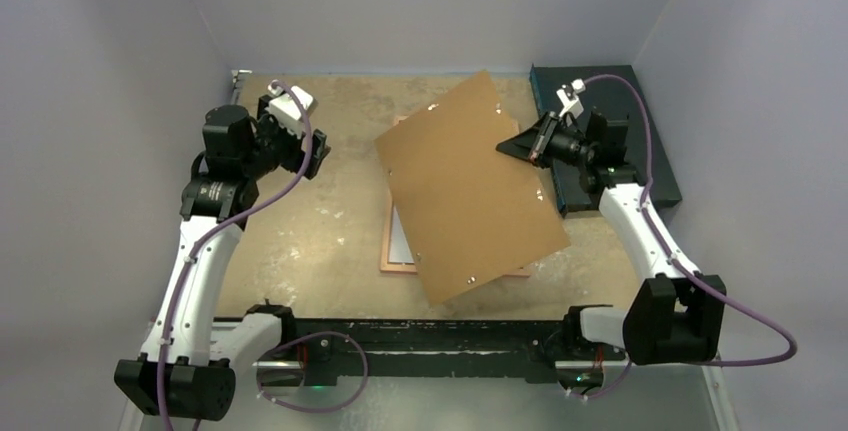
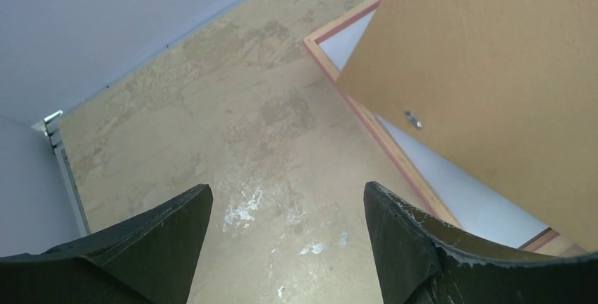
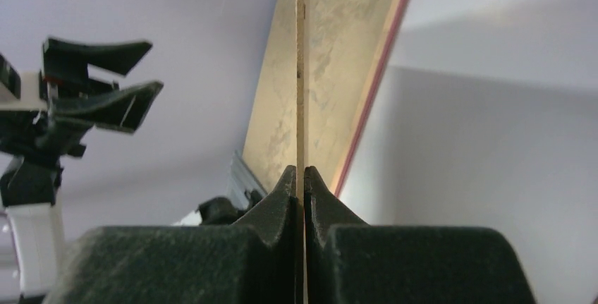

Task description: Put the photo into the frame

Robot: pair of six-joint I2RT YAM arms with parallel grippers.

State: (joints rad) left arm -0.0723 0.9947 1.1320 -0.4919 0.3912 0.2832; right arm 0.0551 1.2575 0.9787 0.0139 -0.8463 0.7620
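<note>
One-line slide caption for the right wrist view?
Right gripper pinches the backing board, seen edge-on; open left gripper beyond.

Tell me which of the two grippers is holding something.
The right gripper: its fingers are shut on the edge of the brown backing board. The left gripper is open over the table, holding nothing.

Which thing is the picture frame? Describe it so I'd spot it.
Find the big brown board in the middle of the table. The frame lies flat beneath it, peeking out at its near-left side. Unlike the plain board, it is a thin, pink-edged wooden rail.
</note>
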